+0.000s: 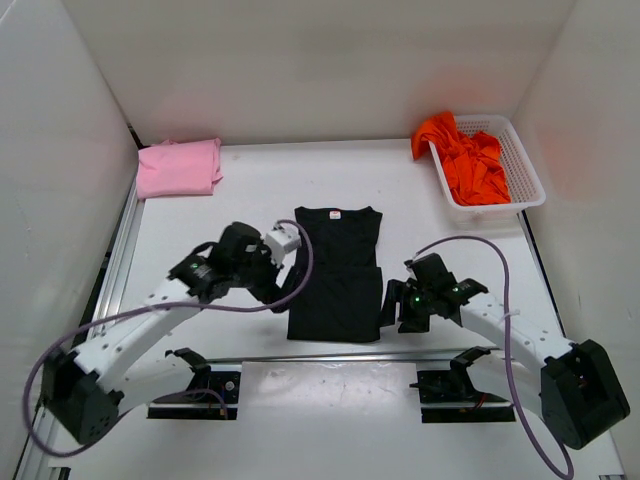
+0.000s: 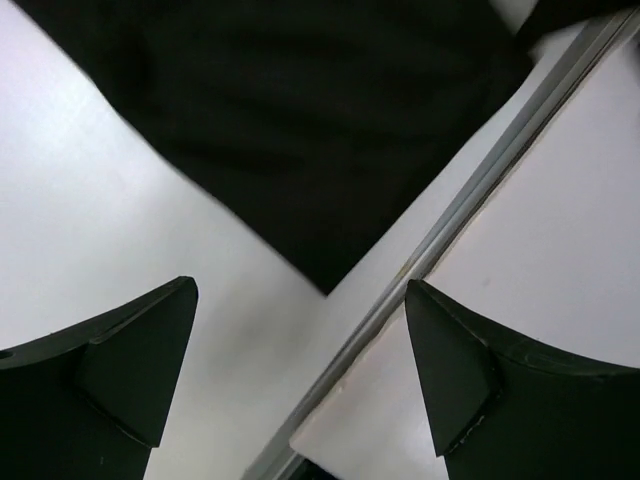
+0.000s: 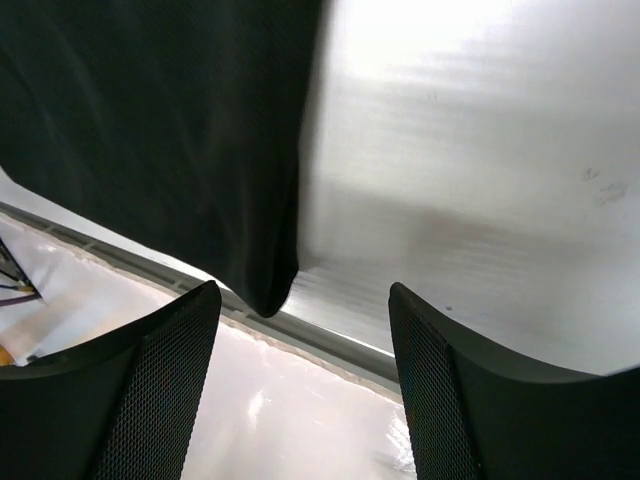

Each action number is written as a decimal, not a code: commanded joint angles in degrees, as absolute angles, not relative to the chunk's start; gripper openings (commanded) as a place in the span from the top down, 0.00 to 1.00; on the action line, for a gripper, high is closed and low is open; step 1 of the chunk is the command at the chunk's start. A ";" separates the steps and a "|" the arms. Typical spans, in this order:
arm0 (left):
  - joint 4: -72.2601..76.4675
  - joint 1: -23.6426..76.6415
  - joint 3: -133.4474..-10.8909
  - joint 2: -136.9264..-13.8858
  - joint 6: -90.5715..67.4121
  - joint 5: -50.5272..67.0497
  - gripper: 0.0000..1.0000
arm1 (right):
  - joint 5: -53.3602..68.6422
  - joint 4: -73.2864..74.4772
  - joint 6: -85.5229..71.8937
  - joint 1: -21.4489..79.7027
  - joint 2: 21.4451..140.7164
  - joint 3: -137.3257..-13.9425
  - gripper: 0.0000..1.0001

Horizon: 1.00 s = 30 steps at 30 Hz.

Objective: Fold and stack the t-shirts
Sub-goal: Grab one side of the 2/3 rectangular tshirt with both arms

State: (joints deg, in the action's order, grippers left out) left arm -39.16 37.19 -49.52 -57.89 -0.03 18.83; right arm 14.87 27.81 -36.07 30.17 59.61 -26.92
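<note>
Lying flat in the middle of the surface (image 1: 240, 200) is the black t-shirt (image 1: 337, 275), its sleeves tucked in. The pink t-shirt (image 1: 178, 167) sits folded at the far left, and the orange-red t-shirt (image 1: 470, 160) is bunched in the basket (image 1: 528, 180). The left tool (image 2: 300, 284) hangs wide open and the right tool (image 3: 303, 286) part open by the black t-shirt's near corners, holding nothing. The cloth looks soft, light and floppy, so pinching both near corners together should lift the hem evenly.
</note>
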 commanded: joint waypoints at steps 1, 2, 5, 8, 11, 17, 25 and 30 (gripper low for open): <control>-34.38 36.65 -43.34 -61.25 0.00 23.73 0.06 | 14.14 22.60 -42.00 31.46 57.14 -24.53 0.28; -34.37 36.65 -42.63 -63.09 0.00 24.60 0.09 | 14.15 21.98 -42.71 31.46 57.13 -23.74 0.28; -33.05 36.65 -40.35 -65.82 0.00 24.61 0.18 | 14.68 20.74 -45.26 33.04 57.13 -23.21 0.30; -32.52 37.88 -36.84 -68.81 0.00 26.45 0.18 | 13.27 20.74 -47.10 35.41 57.13 -23.20 0.33; -31.99 39.02 -35.33 -70.04 0.00 27.94 0.16 | 12.74 20.21 -48.59 37.17 57.74 -22.06 0.39; -30.85 41.57 -33.41 -75.93 0.00 29.97 0.14 | 11.69 19.69 -50.27 39.11 58.27 -21.53 0.45; -28.39 41.57 -33.66 -80.06 0.00 30.50 0.13 | 10.63 19.69 -50.80 40.25 58.89 -21.53 0.47; -28.39 41.57 -34.54 -83.23 0.00 32.34 0.35 | 10.02 19.17 -51.42 40.25 58.89 -21.01 0.50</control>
State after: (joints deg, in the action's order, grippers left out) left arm -27.90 41.21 -36.03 -80.90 -1.28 33.74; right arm 11.70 20.34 -50.76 39.90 58.54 -21.78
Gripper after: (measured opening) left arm 0.671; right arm 0.505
